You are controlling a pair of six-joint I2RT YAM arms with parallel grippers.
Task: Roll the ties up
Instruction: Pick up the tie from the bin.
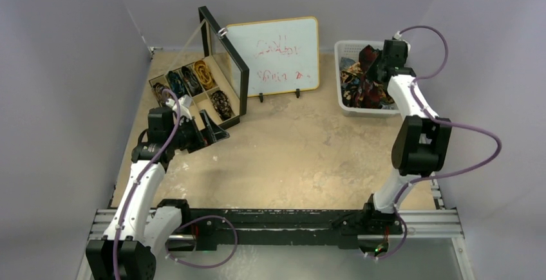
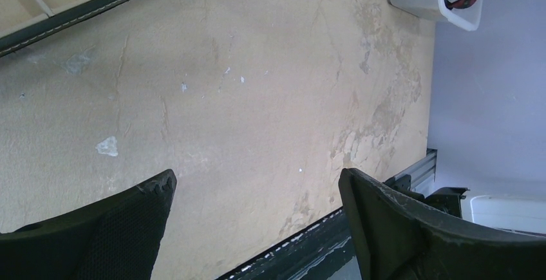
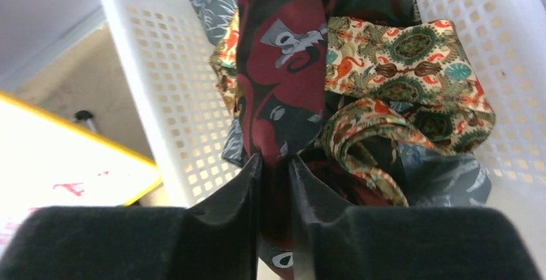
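Note:
A white basket [image 1: 348, 103] at the back right holds a heap of loose ties. My right gripper [image 1: 378, 67] hangs over it, shut on a dark maroon tie [image 3: 283, 67] with grey and black figures, which runs up from between the fingers [image 3: 237, 190]. A cream floral tie [image 3: 412, 67] and dark blue ties lie under it in the basket [image 3: 161, 100]. Rolled ties [image 1: 205, 73] sit in the compartments of a black box at the back left. My left gripper [image 1: 205, 133] is open and empty just in front of that box, above bare table [image 2: 257, 100].
The black compartment box [image 1: 193, 109] has its glass lid [image 1: 225, 55] standing open. A small whiteboard [image 1: 277, 55] with a yellow frame stands at the back middle. The black rail [image 1: 283, 219] runs along the near edge. Purple cables loop off both arms.

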